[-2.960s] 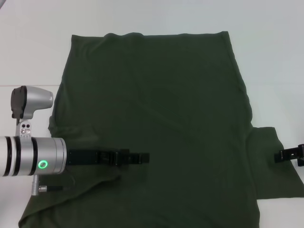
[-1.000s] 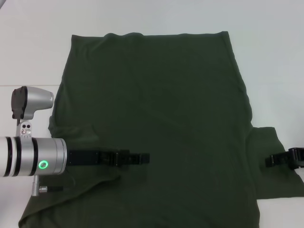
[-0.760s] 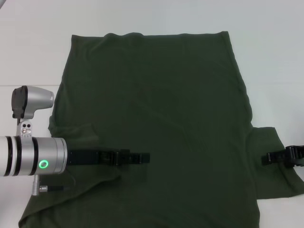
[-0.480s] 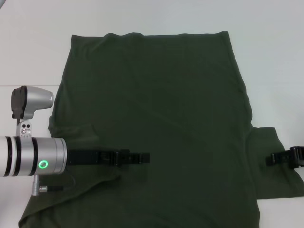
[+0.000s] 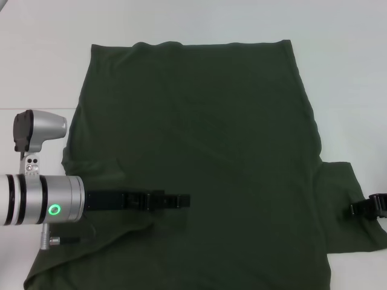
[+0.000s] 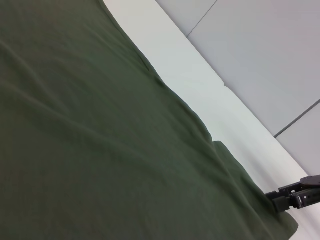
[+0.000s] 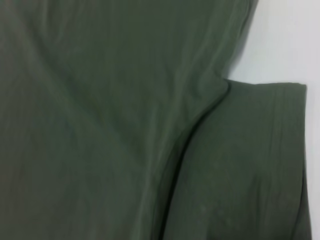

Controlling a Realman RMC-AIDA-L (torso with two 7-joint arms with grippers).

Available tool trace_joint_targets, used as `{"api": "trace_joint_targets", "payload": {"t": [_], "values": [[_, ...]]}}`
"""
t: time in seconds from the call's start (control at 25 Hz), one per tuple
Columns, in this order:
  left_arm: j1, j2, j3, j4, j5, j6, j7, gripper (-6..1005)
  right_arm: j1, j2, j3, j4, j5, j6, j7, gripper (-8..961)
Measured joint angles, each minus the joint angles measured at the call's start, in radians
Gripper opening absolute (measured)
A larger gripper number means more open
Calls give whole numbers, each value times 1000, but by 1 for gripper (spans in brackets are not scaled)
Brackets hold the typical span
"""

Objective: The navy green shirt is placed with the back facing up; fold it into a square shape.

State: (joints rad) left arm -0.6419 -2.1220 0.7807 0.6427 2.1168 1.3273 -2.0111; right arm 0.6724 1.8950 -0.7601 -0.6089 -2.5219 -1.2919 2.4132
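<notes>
The white table [image 5: 36, 60] carries the navy green shirt [image 5: 199, 151], spread flat with its plain back up and covering most of the surface. Its right sleeve [image 5: 347, 205] lies spread out to the side, while the left side is folded inward over the body. The left gripper [image 5: 178, 200] reaches across the shirt's lower left area, low over the fabric. The right gripper [image 5: 361, 208] sits at the right sleeve's outer edge. Neither gripper's finger state can be told.

far side: bare counter [image 5: 193, 21] beyond the navy green shirt [image 5: 199, 151].
left: left end effector [image 5: 181, 200] reaches over the shirt.
right: right end effector [image 5: 363, 208] at the sleeve edge.
</notes>
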Motion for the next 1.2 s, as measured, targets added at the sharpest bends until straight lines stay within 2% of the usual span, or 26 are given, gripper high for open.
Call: {"api": "trace_joint_targets", "payload": {"t": [0.16,0.28,0.72,0.92,1.2], "values": [[1,-1,-2,0,-2,0,0,885,-2,0,-14,-1,-5,4,-10,677],[1,-1,-3,0,-3,0,0,885,-2,1,-19,-3,-11,6,-13,434],[-1,-1,-5,0,-3,-1,0,885,-7,-2,-15,-26,-12,14,-24,186],[-1,1,-15,0,-3,0,0,884,-10,-8,-13,-40,-8,8,-28,11],[1,5,-28,0,-3,-2,-2,884,-14,-15,19,-49,-6,-6,-42,10]]}}
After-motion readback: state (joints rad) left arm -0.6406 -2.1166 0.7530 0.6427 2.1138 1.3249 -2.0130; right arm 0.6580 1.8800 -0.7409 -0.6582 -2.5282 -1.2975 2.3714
